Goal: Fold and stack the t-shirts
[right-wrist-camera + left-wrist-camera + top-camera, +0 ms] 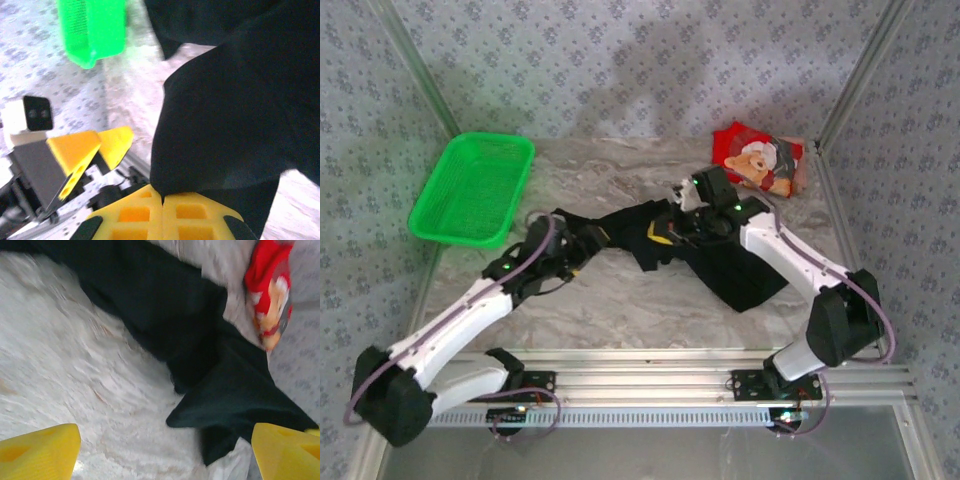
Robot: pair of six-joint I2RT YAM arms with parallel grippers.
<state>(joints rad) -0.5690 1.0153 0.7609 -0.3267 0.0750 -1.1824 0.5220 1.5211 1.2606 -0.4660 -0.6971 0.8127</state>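
The right claw [162, 196] is clamped on an edge of the black shirt [745, 275]; the left claw [165, 445] gapes empty beside its other end. The shirt stretches left-right between them; the red packet [760, 162] lies back right.

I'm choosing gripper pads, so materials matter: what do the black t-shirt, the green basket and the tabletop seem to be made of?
Black t-shirt: soft matte cloth, probably a cotton knit, since it drapes and creases.
Green basket: glossy moulded plastic mesh with stiff walls.
Tabletop: a thin, wrinkled sheet with printed marble veining; it could be paper or plastic, I cannot tell which.
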